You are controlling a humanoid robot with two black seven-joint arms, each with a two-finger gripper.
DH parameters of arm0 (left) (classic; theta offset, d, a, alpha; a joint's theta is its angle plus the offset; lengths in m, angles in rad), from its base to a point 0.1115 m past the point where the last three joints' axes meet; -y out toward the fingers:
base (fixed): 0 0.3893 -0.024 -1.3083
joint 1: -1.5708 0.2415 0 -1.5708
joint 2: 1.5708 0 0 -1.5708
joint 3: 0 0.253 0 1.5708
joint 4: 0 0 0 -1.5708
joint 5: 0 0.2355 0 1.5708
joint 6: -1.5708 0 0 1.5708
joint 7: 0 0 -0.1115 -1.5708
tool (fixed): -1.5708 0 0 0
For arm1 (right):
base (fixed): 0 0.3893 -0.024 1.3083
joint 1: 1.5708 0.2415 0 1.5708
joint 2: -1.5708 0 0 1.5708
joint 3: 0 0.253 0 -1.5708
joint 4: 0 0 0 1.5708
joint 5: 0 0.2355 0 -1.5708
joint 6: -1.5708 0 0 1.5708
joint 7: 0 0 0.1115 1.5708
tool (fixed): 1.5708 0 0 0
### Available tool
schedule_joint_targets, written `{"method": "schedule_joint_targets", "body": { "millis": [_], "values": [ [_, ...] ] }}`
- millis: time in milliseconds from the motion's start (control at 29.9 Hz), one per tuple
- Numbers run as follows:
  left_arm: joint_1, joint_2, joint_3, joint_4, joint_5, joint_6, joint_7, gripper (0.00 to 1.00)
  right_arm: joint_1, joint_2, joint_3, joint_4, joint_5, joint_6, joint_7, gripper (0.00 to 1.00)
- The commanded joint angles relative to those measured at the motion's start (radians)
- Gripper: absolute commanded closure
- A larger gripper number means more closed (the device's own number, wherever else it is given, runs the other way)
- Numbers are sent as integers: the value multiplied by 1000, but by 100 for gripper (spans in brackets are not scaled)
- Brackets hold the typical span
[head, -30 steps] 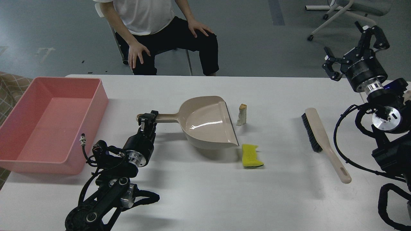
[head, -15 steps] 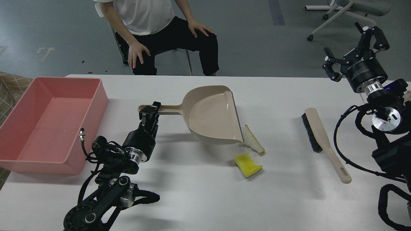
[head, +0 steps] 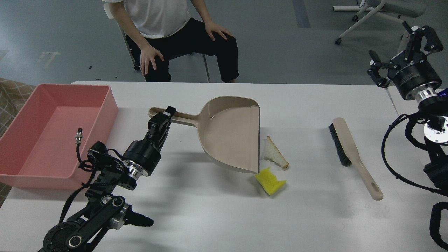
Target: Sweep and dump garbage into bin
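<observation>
My left gripper [head: 161, 120] is shut on the handle of the beige dustpan [head: 231, 133], which is tilted with its open lip facing right. The white bread slice [head: 274, 154] lies flat just right of the lip. The yellow sponge piece [head: 270, 181] lies at the pan's front corner, touching it or nearly so. The salmon-pink bin [head: 52, 136] stands at the table's left edge and looks empty. My right gripper [head: 402, 47] is open and empty, raised beyond the table's far right corner. The beige brush [head: 351, 152] lies on the table right of the garbage.
A person sits on a chair [head: 175, 38] behind the far edge of the white table [head: 217, 217]. An office chair base [head: 367, 14] stands on the floor at the back right. A patterned seat [head: 10, 98] shows at the left.
My left gripper has lifted and turned the dustpan, its lip now upright facing right. The bread toppled flat and the sponge was pushed nearer. My right gripper has moved right.
</observation>
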Motion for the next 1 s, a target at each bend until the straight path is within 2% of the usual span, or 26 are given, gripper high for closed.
{"method": "schedule_joint_targets", "body": {
  "millis": [0, 201, 468, 602, 702, 836, 969],
  "values": [
    [0, 18, 0, -1, 0, -2, -7, 83, 6, -70, -48, 10, -50, 0, 0, 0],
    [-1, 20, -3, -1, 0, -2, -10, 83, 15, -190, -131, 89, -243, 0, 0, 0],
    [6, 13, -10, -1, 0, -2, -15, 82, 17, -322, -263, 305, -505, 0, -1, 0],
    [31, 20, -12, -1, 0, 0, -58, 82, 15, -363, -355, 424, -640, 0, -1, 0],
    [54, 20, -13, -1, 0, -2, -61, 81, 20, -383, -413, 478, -685, 0, -1, 0],
    [84, 20, -17, -1, 0, 0, -75, 76, 20, -475, -495, 572, -758, 0, -1, 0],
    [89, 21, -18, -1, 0, -2, -84, 76, 51, -481, -556, 583, -840, 0, 0, 0]
  ]
}}
